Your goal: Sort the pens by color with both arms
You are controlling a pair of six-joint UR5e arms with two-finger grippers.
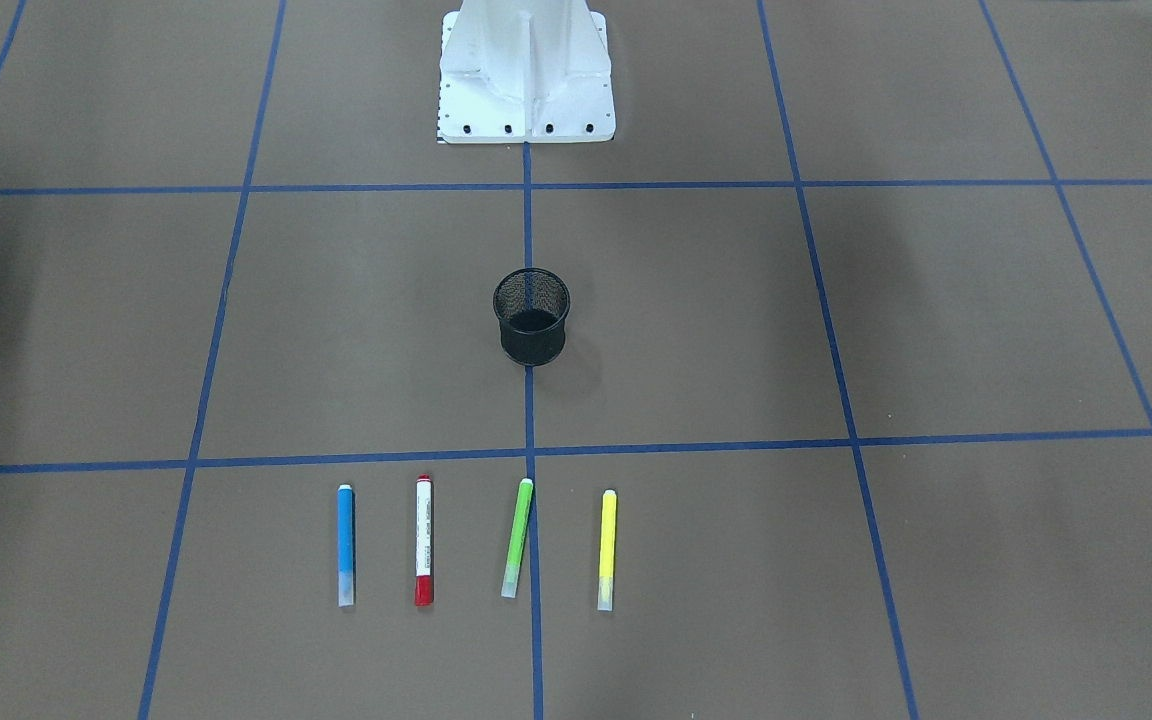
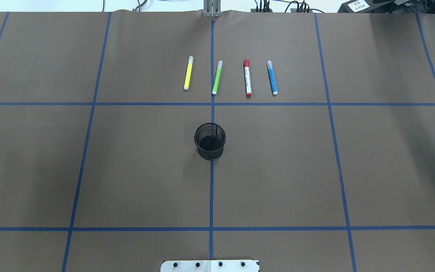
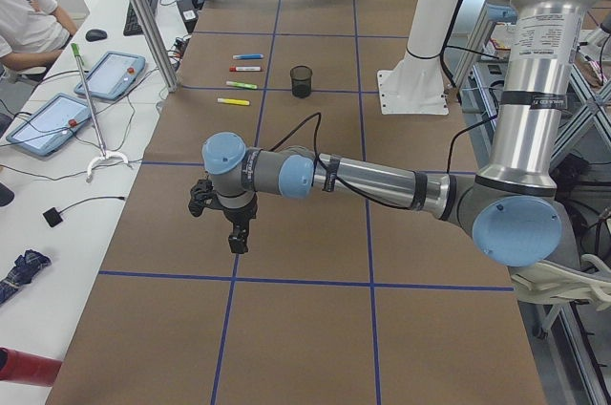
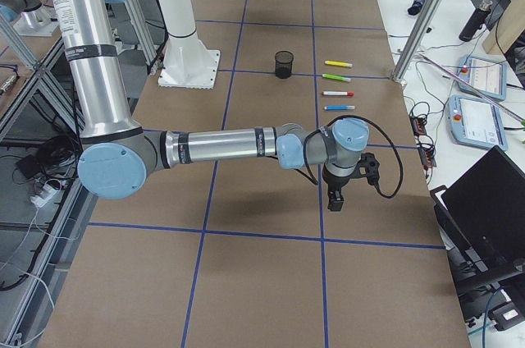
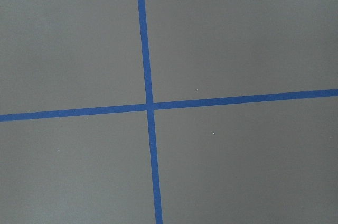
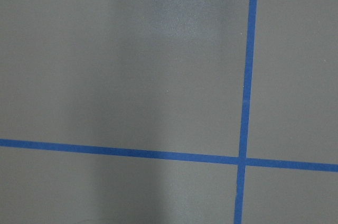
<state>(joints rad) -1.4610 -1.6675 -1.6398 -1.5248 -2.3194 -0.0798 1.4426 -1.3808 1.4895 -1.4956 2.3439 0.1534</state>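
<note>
Lying apart from cup (image 2: 210,153): four pens (image 2: 247,77)

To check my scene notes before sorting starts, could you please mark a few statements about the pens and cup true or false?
The red-ended pen lies between the blue pen and the green pen. True.
The black mesh cup lies on its side. False: it stands upright.
The yellow pen is at the robot's right end of the row. False: it is at the left end.
All four lie on the table, outside the cup. True.

A mesh cup (image 2: 210,141) stands between base (image 2: 210,265) and pens (image 2: 217,77).
</note>
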